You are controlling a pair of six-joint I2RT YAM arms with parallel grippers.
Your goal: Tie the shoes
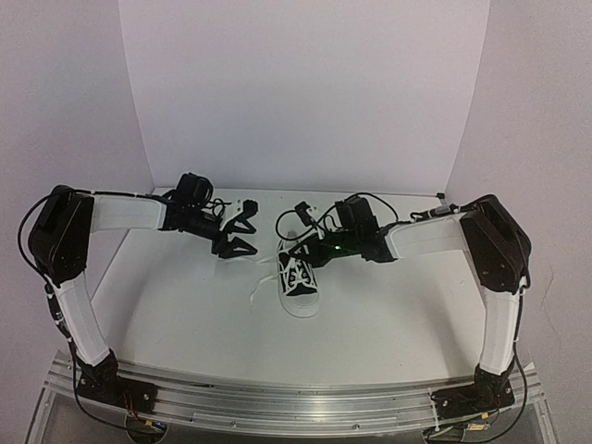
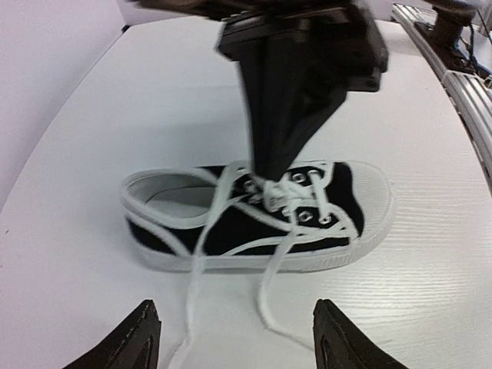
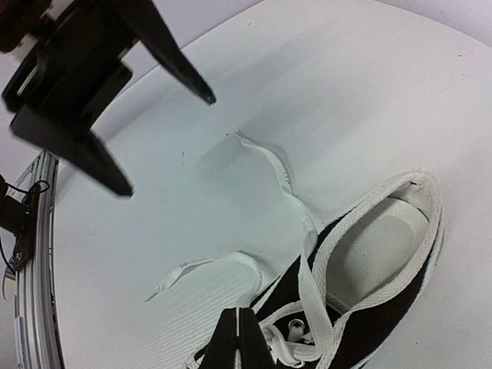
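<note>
Black canvas sneaker (image 1: 298, 282) sits upright mid-table (image 1: 185, 314), white laces (image 2: 201, 254) loose. Right gripper (image 2: 269, 173) reaches down over it, jaws pressed together, tip touching the laces at the eyelets. Left gripper (image 1: 248, 232) hovers nearby, spread wide.

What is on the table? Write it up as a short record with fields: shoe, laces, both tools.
shoe: one black sneaker, upright on its sole on the white table
laces: untied, loose ends trailing on the table beside the sneaker
left tool: open, empty, apart from the sneaker
right tool: shut on the laces at the eyelets
knot: none yet
</note>
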